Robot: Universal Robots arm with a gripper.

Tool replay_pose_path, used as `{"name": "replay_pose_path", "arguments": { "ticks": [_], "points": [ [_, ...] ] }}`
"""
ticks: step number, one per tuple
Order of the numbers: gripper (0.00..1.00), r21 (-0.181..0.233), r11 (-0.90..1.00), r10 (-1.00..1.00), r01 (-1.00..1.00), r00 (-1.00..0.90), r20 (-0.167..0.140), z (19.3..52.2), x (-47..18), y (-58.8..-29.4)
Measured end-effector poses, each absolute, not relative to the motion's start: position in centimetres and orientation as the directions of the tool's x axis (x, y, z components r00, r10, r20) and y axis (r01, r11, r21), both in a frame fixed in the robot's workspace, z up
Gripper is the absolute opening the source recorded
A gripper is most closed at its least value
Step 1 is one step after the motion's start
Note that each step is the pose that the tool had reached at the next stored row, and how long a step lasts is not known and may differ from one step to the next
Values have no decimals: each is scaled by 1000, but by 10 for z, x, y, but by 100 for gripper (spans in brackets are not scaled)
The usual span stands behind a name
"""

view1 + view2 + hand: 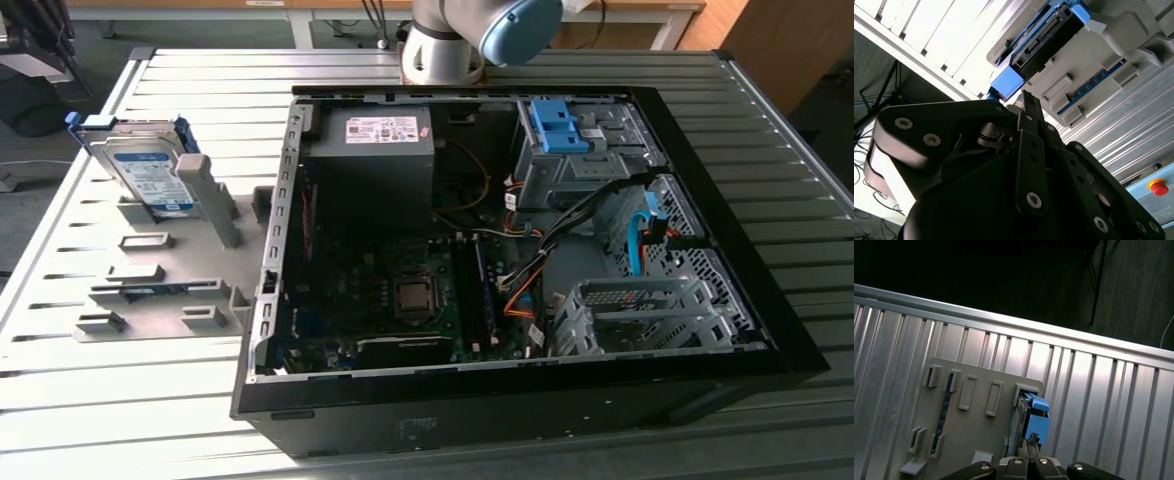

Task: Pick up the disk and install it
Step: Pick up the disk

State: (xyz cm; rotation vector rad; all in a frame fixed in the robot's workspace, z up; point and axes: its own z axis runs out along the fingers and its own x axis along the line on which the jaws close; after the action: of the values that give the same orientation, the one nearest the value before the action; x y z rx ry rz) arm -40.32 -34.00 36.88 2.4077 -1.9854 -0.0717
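At the exterior view's left, the disk [144, 170] stands upright on its edge in a holder at the far end of a grey plate [160, 290]; this plate lies flat on the slatted metal counter [200, 80], and it carries several other small holders. The disk has a blue bracket around it and its label faces the camera; it is well apart from the drive bays and is not yet installed.

In the middle, an open computer case [267, 300] lies on its side on the counter, just beside the plate; a power supply [374, 135] sits in its far corner, and the base of the robot arm [461, 35] rises behind the case. At the exterior view's right, inside the case, there is a blue latch [554, 125] on the far bay and a grey drive cage [641, 310] nearer to the camera.

In both wrist views the gripper [1025, 100] [1029, 442] has its fingertips pressed together and holds nothing; it points toward the blue-framed edge of the disk [1039, 37] [1030, 420], which stands in the grey plate [1114, 55] [979, 430] on the counter [954, 35] [1094, 390]; whether the tip touches the disk I cannot tell.
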Motion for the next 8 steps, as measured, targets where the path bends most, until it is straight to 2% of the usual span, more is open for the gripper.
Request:
{"name": "replay_pose_path", "arguments": {
  "ticks": [6, 7, 8],
  "points": [
    [11, 45, -191, -982, -981, 190, -23, 369, -403, -340],
    [17, 45, -191, -982, -981, 190, -23, 369, -403, -340],
    [17, 45, -191, -982, -981, 190, -23, 369, -403, -340]
  ]
}}
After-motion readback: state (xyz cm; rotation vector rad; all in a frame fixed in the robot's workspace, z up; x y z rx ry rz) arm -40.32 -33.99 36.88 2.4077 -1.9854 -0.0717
